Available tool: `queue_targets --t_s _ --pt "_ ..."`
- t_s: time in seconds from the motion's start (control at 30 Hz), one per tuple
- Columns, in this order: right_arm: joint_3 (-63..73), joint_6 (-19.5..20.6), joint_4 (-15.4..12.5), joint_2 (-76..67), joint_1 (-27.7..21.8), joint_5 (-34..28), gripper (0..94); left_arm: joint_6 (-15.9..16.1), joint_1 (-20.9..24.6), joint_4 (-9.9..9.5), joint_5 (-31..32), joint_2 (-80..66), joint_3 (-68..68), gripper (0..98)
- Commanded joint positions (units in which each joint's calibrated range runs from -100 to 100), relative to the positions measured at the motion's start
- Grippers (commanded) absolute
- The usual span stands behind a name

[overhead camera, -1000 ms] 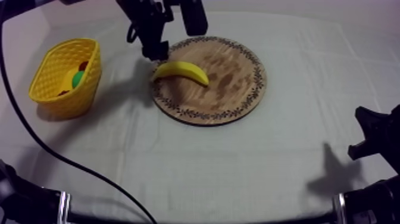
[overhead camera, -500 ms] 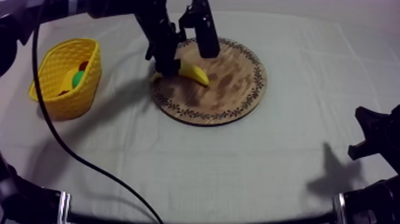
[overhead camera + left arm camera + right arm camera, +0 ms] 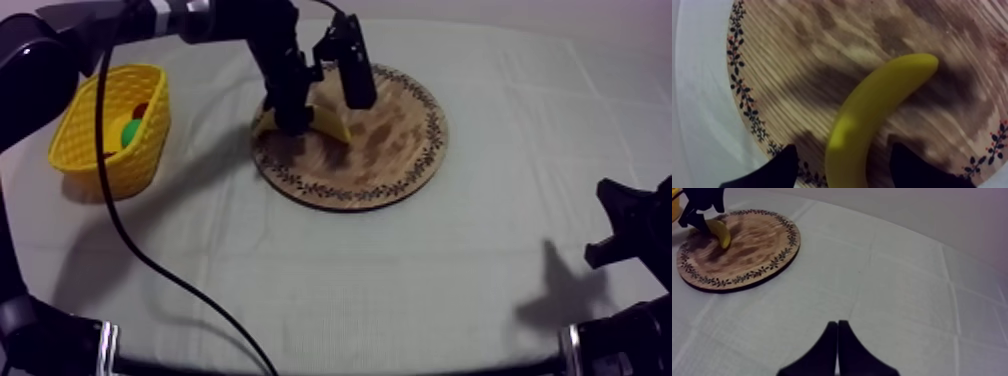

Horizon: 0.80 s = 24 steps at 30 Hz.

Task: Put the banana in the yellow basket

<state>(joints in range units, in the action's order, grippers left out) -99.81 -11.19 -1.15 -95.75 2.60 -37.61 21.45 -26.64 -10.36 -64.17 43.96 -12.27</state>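
Observation:
The yellow banana (image 3: pixel 872 110) lies on the round wooden board (image 3: pixel 797 60) near its left rim. My left gripper (image 3: pixel 847 170) is low over it and open, one black finger (image 3: pixel 779 170) on each side of the fruit, with a gap to either finger. From above, the left gripper (image 3: pixel 322 108) covers the middle of the banana (image 3: pixel 332 124) on the board (image 3: pixel 390 150). The yellow basket (image 3: pixel 105 150) stands at the table's left. My right gripper (image 3: pixel 837 338) is shut on nothing, low at the right side (image 3: pixel 625 235).
Inside the basket lie a green fruit (image 3: pixel 130 132) and a small red fruit (image 3: pixel 140 108). Open cloth stretches between basket and board and across the front. From the right wrist, the board (image 3: pixel 747 253), banana (image 3: pixel 720 234) and left gripper (image 3: pixel 702 208) are far off.
My left arm has come down and forward from the board's far left rim onto the banana, its fingers now on both sides of it. The banana and right arm have stayed put.

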Motion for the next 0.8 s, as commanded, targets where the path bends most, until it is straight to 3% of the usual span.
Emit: queue_targets --t_s 0.0,0.43,0.53,0.77 --pt "0.0 0.0 0.0 0.0 0.0 0.0 0.3 0.0 0.0 -0.08 0.0 1.0 -0.8 67.2" --pt "0.0 0.0 0.0 0.0 0.0 0.0 0.3 -1.3 -0.6 -1.20 -0.1 6.1 -4.4 63.0" --pt "0.0 0.0 0.0 0.0 0.0 0.0 0.3 -1.4 -0.6 -1.29 -0.1 6.6 -5.3 56.1" --pt "0.0 0.0 0.0 0.0 0.0 0.0 0.3 -0.5 -0.5 -1.31 0.4 7.0 -6.4 27.6"
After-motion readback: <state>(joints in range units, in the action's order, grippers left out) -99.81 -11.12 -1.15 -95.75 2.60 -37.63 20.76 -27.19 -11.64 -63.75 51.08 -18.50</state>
